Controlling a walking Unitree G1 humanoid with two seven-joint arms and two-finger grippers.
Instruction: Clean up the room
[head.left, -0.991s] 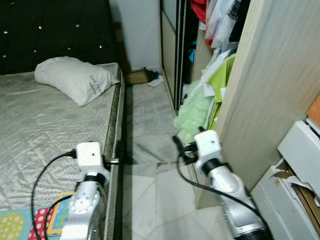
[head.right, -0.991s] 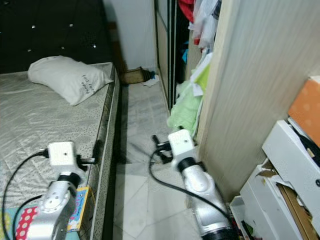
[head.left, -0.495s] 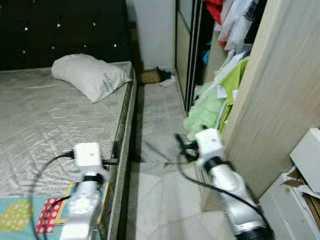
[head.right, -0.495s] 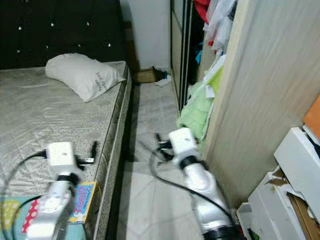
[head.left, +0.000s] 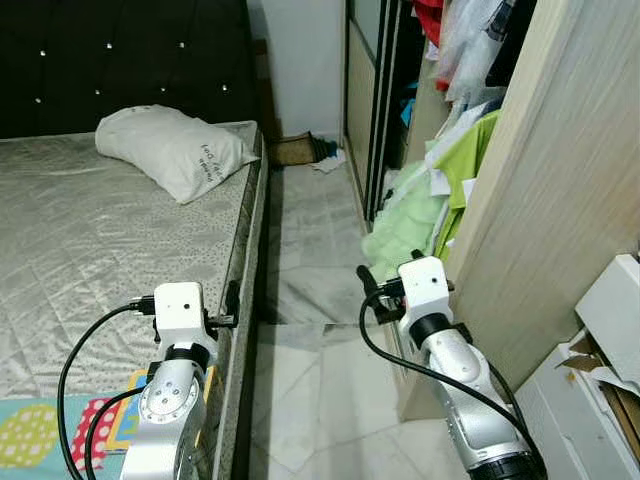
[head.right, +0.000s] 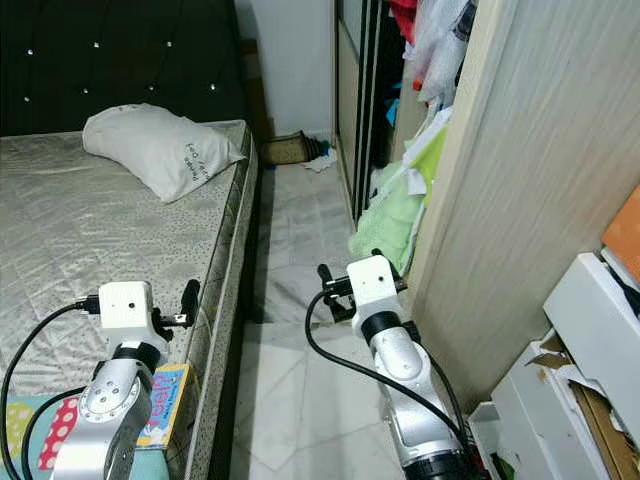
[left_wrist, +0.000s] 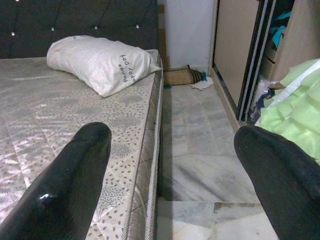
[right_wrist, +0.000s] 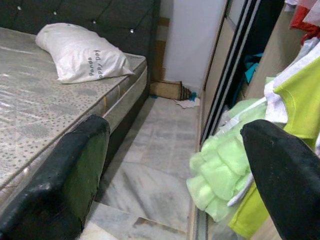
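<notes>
A heap of pale green clothes (head.left: 405, 225) spills from the open wardrobe (head.left: 375, 90) onto the marble floor (head.left: 305, 250); it is also in the right wrist view (right_wrist: 220, 170). A brown item (head.left: 295, 150) and a white scrap (head.left: 328, 160) lie on the floor at the far wall. My left gripper (head.left: 232, 300) is held low beside the bed's edge, open and empty. My right gripper (head.left: 368, 288) hangs over the floor just short of the green heap, also open and empty. Both wrist views show fingers (left_wrist: 75, 185) (right_wrist: 65, 185) spread wide apart.
The bed (head.left: 100, 260) fills the left, with a white pillow (head.left: 175, 150) near its dark headboard. A colourful book (head.left: 130, 430) lies on the bed by my left arm. A tall wooden panel (head.left: 540, 200) and white boxes (head.left: 600, 370) stand on the right. The floor strip between is narrow.
The whole picture has shifted, so the camera has moved. Both arms keep the same pose, and both grippers stay open.
</notes>
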